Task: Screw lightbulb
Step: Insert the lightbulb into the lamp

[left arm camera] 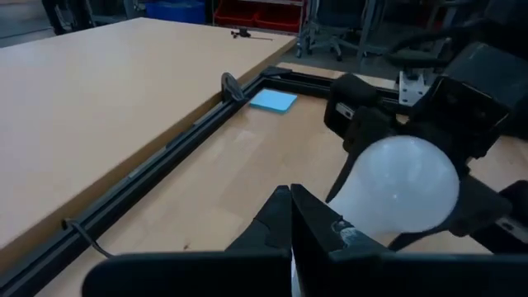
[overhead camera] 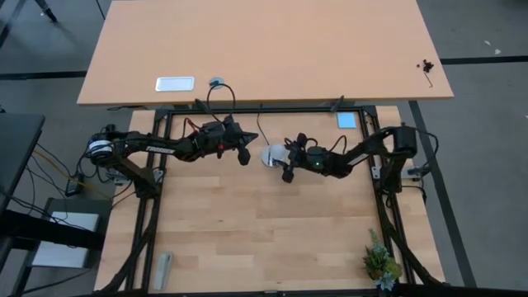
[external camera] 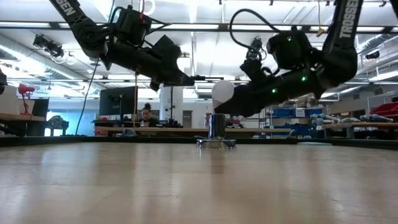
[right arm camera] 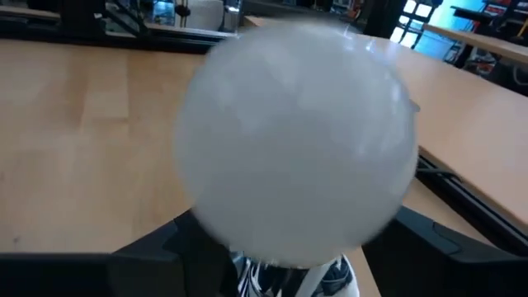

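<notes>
The lightbulb is white and frosted, and my right gripper is closing on it. It sits in the top of the silvery socket, which stands upright on its round foot on the table. From above, the lightbulb covers most of the socket. It fills the right wrist view, and the silvery socket shows low between the fingers. My left gripper is shut and holds nothing. It hovers close to the left of the bulb, pointing at it. My right gripper has the lightbulb between its two open fingers, one on each side below the widest part. The fingers come nearly level from the table's right, slanting a little down. The bulb is in the socket, its screw base pointing down and a little tilted.
A thin black cord loops off toward the far side. A blue card lies at the far right inside the black frame. A small plant and a grey object sit at the near edge. A white plate lies on the far table.
</notes>
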Motion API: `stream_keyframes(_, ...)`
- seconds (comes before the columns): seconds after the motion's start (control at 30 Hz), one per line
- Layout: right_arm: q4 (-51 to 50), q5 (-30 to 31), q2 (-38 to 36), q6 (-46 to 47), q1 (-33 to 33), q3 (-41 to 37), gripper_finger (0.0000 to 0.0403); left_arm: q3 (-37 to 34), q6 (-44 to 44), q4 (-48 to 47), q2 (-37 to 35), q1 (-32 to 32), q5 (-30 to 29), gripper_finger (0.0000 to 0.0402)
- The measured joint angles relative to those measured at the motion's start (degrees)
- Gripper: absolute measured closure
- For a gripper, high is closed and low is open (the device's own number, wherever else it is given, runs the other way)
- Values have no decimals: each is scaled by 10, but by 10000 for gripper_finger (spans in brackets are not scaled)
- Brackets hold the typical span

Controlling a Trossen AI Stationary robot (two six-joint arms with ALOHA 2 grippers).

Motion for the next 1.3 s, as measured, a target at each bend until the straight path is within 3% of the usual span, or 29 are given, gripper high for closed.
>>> stream_keyframes(0.33,-20,0,-25,0,0,-3,193,0,0,1,0,0,0,401)
stream_keyframes(1.03,-26,0,-24,34,-2,3,210,1,-3,3,0,-1,9,401)
stream_keyframes(1.3,-86,-4,-24,61,-13,28,225,44,-2,-48,0,-1,23,401)
